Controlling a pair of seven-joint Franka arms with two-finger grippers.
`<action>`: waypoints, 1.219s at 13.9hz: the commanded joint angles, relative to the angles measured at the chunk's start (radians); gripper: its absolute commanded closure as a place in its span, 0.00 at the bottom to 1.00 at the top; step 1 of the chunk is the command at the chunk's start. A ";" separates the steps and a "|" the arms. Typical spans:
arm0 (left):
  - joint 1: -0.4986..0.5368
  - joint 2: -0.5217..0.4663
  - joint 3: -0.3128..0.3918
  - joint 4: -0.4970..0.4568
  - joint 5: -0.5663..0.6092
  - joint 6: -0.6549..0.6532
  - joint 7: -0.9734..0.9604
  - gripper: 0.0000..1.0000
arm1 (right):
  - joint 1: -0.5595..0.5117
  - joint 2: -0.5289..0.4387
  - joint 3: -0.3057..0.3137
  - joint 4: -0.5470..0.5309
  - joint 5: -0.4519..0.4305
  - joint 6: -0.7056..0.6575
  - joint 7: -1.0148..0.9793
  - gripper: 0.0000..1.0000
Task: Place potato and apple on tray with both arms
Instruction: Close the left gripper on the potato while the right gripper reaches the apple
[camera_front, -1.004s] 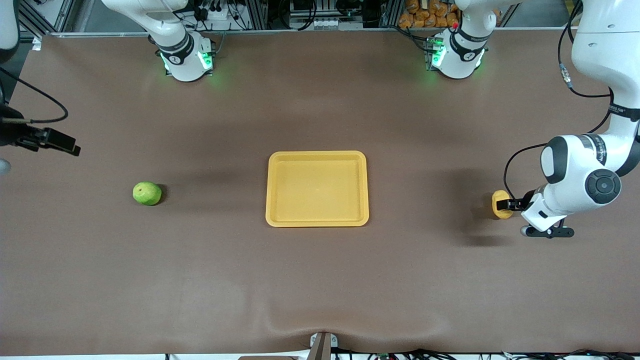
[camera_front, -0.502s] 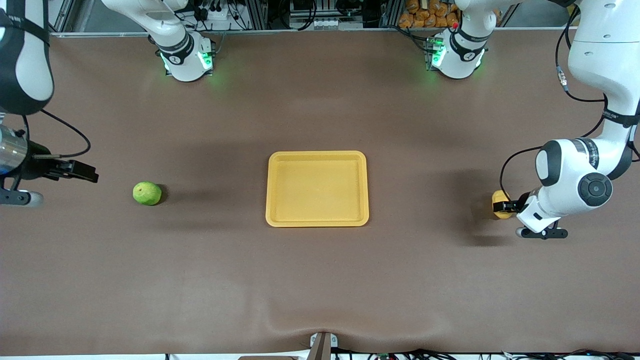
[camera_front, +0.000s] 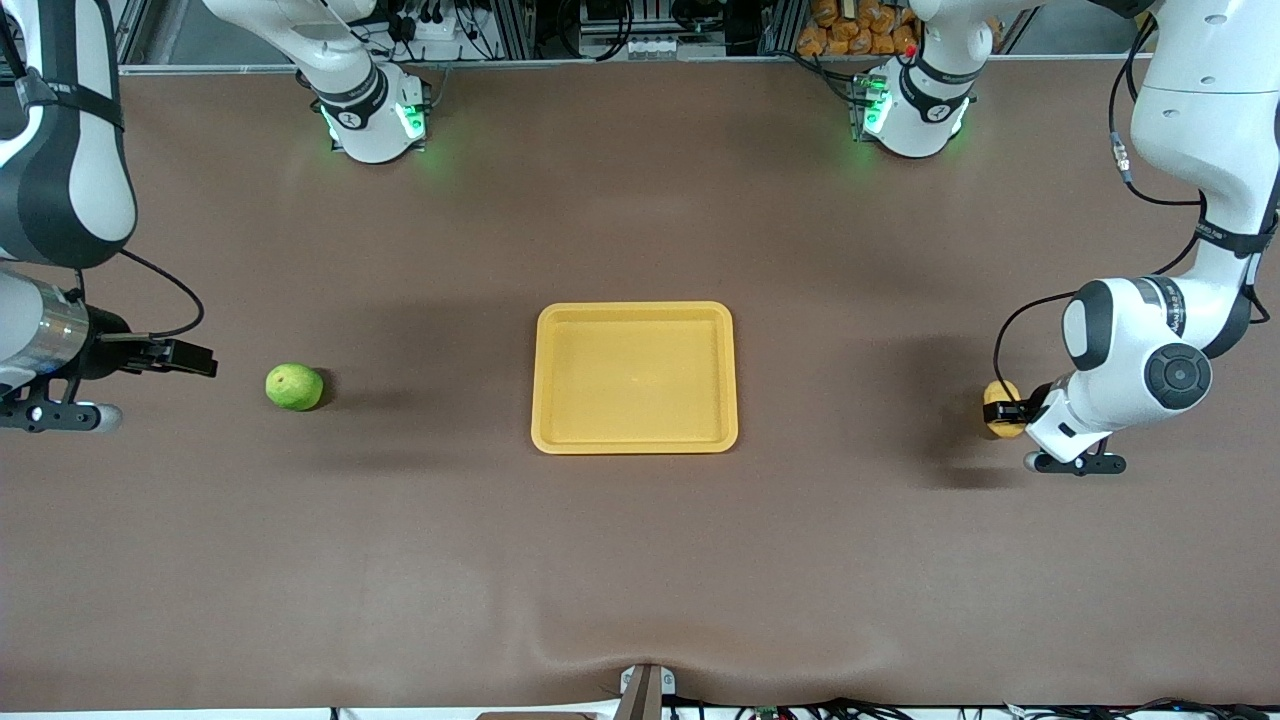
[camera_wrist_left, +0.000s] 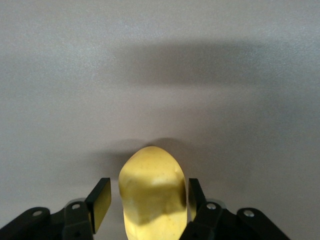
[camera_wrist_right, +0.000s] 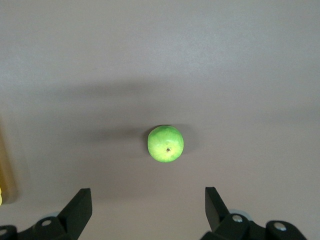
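The potato (camera_front: 1000, 398), a yellow-orange lump, lies on the brown table at the left arm's end. My left gripper (camera_front: 1003, 412) is down around it. In the left wrist view the potato (camera_wrist_left: 152, 195) stands between the open fingers (camera_wrist_left: 101, 200) of my left gripper (camera_wrist_left: 148, 187), with a gap at one pad. The green apple (camera_front: 294, 387) lies at the right arm's end. My right gripper (camera_front: 200, 359) is open and empty, beside the apple and short of it. In the right wrist view the apple (camera_wrist_right: 165, 143) lies ahead of my right gripper (camera_wrist_right: 146, 194). The yellow-orange tray (camera_front: 635, 441) sits empty mid-table.
The brown mat (camera_front: 640, 560) covers the whole table. The arm bases (camera_front: 375, 120) stand along the edge farthest from the front camera. A small bracket (camera_front: 645, 690) sits at the table's nearest edge.
My right arm has swung in from the table's end toward the apple, its gripper open. My left arm has shifted slightly with its gripper staying around the potato.
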 joint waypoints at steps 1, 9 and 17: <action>0.008 -0.003 -0.009 -0.013 -0.001 0.020 -0.006 0.53 | 0.000 0.005 0.000 0.000 -0.008 0.004 -0.010 0.00; -0.001 -0.050 -0.042 -0.010 -0.001 -0.020 0.002 1.00 | 0.005 0.022 0.002 -0.078 -0.008 0.111 -0.011 0.00; -0.002 -0.107 -0.208 0.006 0.001 -0.141 -0.021 1.00 | 0.019 0.020 0.003 -0.306 -0.008 0.428 -0.103 0.00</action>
